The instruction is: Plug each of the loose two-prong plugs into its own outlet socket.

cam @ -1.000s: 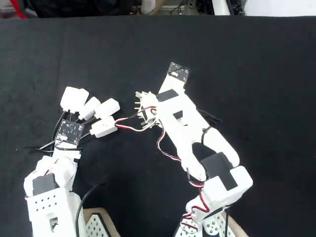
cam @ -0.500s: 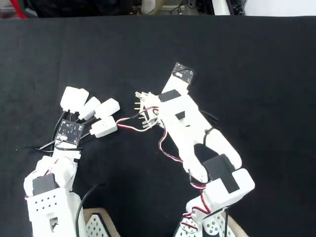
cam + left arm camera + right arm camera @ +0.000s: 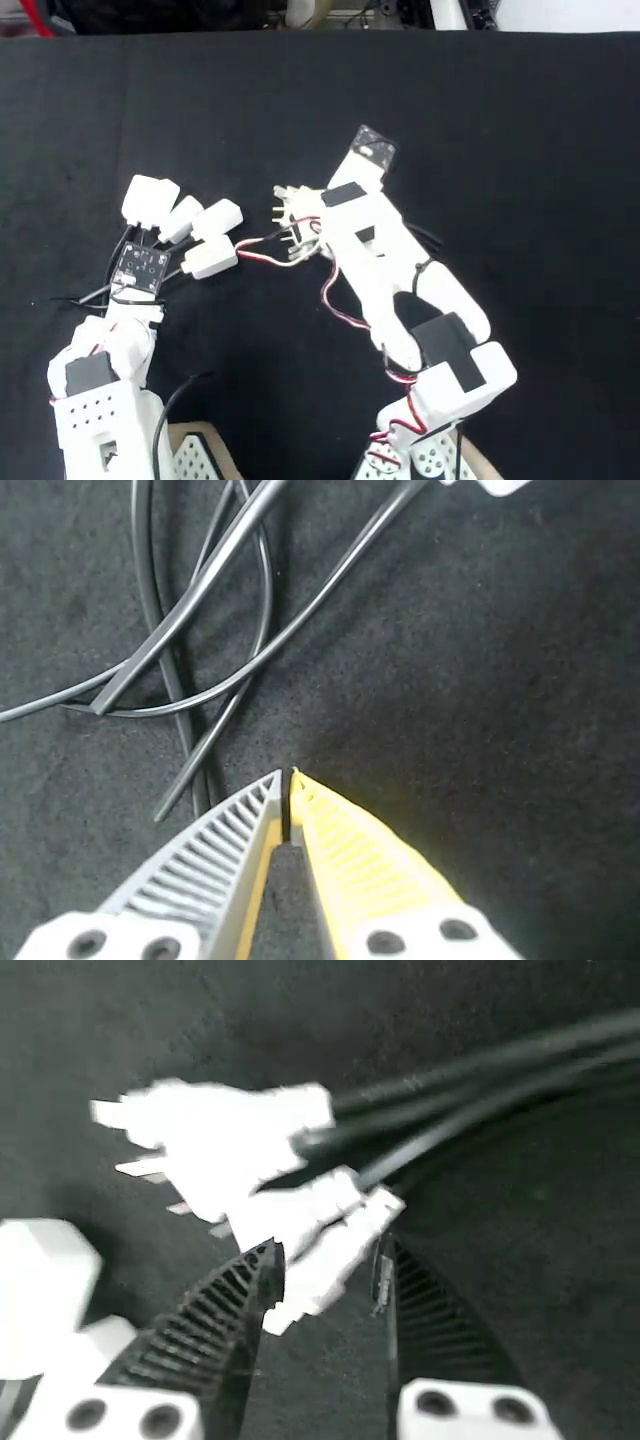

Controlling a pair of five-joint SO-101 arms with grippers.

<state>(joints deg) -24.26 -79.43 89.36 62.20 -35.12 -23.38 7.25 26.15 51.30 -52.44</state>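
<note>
Several white two-prong plugs lie bunched at mid-table, their black cords running off together. My right gripper is open, its dark fingers on either side of one plug at the edge of the bunch. Several white outlet sockets sit in a cluster to the left. My left arm is just below the sockets. Its gripper is shut on nothing, low over the black cloth and pointing at thin black cables.
Black cloth covers the table. Red-and-white servo wires hang from the right arm toward the sockets. Thin black cables trail left of my left arm. The arm bases stand at the near edge.
The right arm's wrist has shifted slightly to the right over the plugs. The left arm and the sockets have stayed put.
</note>
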